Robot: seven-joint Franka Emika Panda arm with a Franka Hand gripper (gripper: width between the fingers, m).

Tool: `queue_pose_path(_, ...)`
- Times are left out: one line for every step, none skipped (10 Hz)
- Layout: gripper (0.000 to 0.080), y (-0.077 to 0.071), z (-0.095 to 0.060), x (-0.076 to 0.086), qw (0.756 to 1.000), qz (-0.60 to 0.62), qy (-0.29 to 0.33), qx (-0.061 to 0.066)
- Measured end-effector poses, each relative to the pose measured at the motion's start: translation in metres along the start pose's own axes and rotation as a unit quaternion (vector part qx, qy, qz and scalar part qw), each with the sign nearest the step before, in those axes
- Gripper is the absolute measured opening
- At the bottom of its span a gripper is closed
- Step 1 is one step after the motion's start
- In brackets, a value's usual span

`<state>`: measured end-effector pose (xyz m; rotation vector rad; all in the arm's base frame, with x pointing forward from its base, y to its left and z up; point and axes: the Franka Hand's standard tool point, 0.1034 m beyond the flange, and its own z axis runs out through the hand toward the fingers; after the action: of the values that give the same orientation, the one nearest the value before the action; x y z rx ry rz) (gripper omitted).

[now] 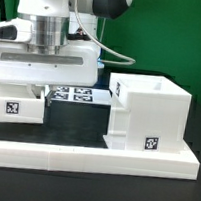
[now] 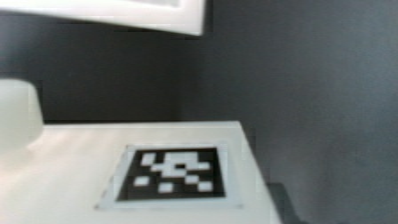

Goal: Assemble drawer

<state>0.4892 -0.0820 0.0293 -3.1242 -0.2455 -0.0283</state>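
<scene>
Exterior view: the drawer housing (image 1: 147,114) stands on the black surface (image 1: 76,127) just behind the border wall (image 1: 92,160), at the view's right; a tray (image 1: 27,106) lies at the left beneath the end effector (image 1: 37,77), which is nearly closed; wrist view: a blurred white tagged panel (image 2: 71,150) fills the foreground.

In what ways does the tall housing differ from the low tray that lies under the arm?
The housing is tall and cube-like; the tray is low. The housing stands uncovered at the exterior view's right, its top open; the tray lies at the left, partly hidden under the arm. Both are white, and each carries a black-and-white square tag in front.
</scene>
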Motion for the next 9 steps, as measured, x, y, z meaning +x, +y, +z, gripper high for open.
queue_pose_path(0.0042, -0.001, 0.005, 0.001, 0.999, -0.052, -0.001, -0.006)
queue_pose_path(0.0042, -0.004, 0.007, 0.005, 0.993, -0.119, -0.004, -0.010)
queue_pose_path(0.0042, -0.006, 0.005, 0.011, 0.983, -0.184, -0.005, -0.015)
queue_pose_path(0.0042, -0.008, 0.004, 0.015, 0.972, -0.234, -0.006, -0.017)
queue_pose_path(0.0042, -0.008, 0.003, 0.016, 0.965, -0.260, -0.006, -0.018)
queue_pose_path(0.0042, -0.006, 0.004, 0.015, 0.954, -0.300, -0.009, -0.020)
queue_pose_path(0.0042, -0.004, 0.004, 0.014, 0.945, -0.326, -0.011, -0.021)
queue_pose_path(0.0042, -0.003, 0.004, 0.014, 0.938, -0.345, -0.012, -0.022)
queue_pose_path(0.0042, -0.004, 0.004, 0.014, 0.918, -0.395, -0.017, -0.024)
